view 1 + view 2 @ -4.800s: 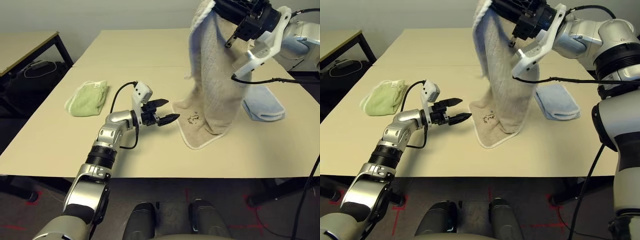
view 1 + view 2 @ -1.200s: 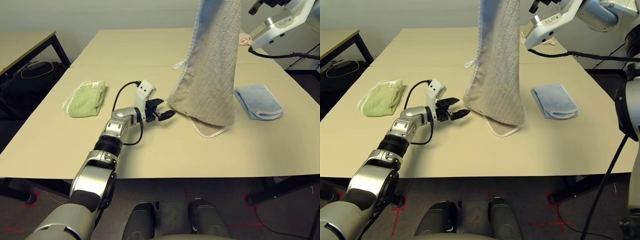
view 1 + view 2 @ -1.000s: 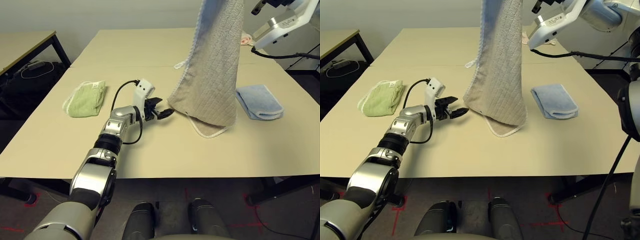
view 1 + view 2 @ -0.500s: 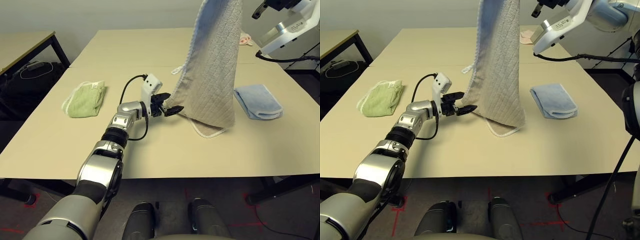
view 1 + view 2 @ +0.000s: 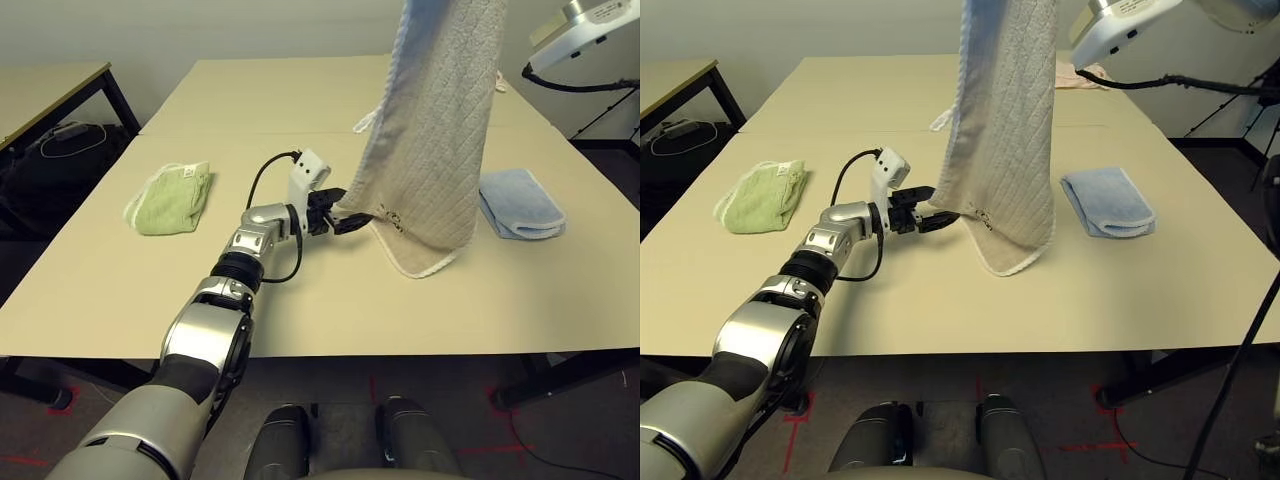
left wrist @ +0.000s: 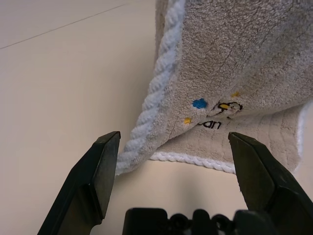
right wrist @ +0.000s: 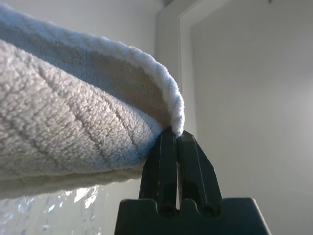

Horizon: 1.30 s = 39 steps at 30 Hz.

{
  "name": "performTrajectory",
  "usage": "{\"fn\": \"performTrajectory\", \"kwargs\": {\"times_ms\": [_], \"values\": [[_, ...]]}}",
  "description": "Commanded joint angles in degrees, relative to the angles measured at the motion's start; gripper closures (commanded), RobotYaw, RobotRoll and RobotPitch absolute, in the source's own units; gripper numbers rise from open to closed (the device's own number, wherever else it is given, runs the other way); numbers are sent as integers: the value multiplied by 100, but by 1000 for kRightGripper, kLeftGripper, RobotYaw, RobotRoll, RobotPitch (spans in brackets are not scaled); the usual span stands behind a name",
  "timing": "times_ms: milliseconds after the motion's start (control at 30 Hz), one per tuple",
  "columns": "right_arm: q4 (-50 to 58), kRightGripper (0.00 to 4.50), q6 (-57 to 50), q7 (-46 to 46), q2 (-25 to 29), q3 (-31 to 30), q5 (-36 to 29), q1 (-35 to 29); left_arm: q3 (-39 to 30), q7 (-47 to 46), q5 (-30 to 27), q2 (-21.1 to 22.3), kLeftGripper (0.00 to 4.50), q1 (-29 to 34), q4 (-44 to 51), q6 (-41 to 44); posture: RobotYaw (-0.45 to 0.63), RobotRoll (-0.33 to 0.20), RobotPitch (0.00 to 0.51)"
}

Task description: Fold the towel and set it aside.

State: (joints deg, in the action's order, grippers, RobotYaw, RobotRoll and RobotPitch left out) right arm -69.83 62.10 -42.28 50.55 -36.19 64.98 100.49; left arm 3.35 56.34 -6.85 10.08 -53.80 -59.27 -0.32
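- left gripper (image 6: pixel 171 161): jaws spread wide, nothing between them gripped. The towel (image 5: pixel 430 140) lower corner sits right in the gap, white corded hem and the small embroidered motif dead ahead, not yet touched as far as I can tell.
- right gripper (image 7: pixel 174 142): fingers pinched tight together on the towel's top edge, high above the table; cloth bulges over the fingertips.
- Towel state: hangs full length from that high pinch, lowest hem just resting on or brushing the table (image 5: pixel 300 310) near the middle. Lower corner on the left-arm side is curled, showing the inner face.
- Step in hand, my read: acquiring a second corner. One arm suspends the cloth, the other is lined up low and near level on the bottom corner. No fold made yet, so the task is early.
- Next move needs: a short push in so the hem passes between the pads, then close. Corner is thick at the cord, so bite behind the cord, not on it.
- Risk: corner is loose and curled, a nudge could shove it away instead of seating it.
- After the grab: spread or lay the cloth flat for the fold.
- Surroundings: green folded towel (image 5: pixel 173 197) well off on the robot's left, blue folded towel (image 5: pixel 520 203) on its right, both clear of the work.
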Motion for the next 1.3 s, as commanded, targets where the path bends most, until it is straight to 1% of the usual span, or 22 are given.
{"fn": "performTrajectory", "kwargs": {"times_ms": [33,233,367,533,667,733,867,1033,1167,1300], "values": [[-46,4439,-56,-56,-38,-89,25,69,69,271,62,35,0,18,79,175,-20,0,13],[-110,4439,-107,-37,-29,-72,-66,54,261,770,143,181,0,143,360,672,-14,0,13],[-134,4439,-125,-33,-18,-51,-97,68,324,702,206,232,0,186,425,624,-14,0,14],[-135,4439,-92,-34,-28,-56,-108,46,69,-471,348,83,0,-90,20,-241,-12,0,15],[-120,4439,-45,-43,-33,-49,-131,12,-5,-817,396,22,0,-363,-308,-681,-11,0,14],[-116,4439,-34,-38,-30,-50,-145,9,16,-663,400,-17,0,-433,-435,-803,-11,0,14],[-102,4439,14,-18,-18,-46,-172,3,-78,-95,192,-199,0,-509,-519,-850,-11,0,14],[-62,4439,153,42,-23,-14,-249,5,-138,314,170,-341,0,-630,-630,-849,-27,0,11],[-73,4439,119,101,11,33,-336,58,-133,553,208,-360,0,-664,-641,-663,-31,0,10],[-159,4439,-51,236,68,85,-462,49,-28,896,290,-251,0,-557,-537,-421,-30,0,8]]}}
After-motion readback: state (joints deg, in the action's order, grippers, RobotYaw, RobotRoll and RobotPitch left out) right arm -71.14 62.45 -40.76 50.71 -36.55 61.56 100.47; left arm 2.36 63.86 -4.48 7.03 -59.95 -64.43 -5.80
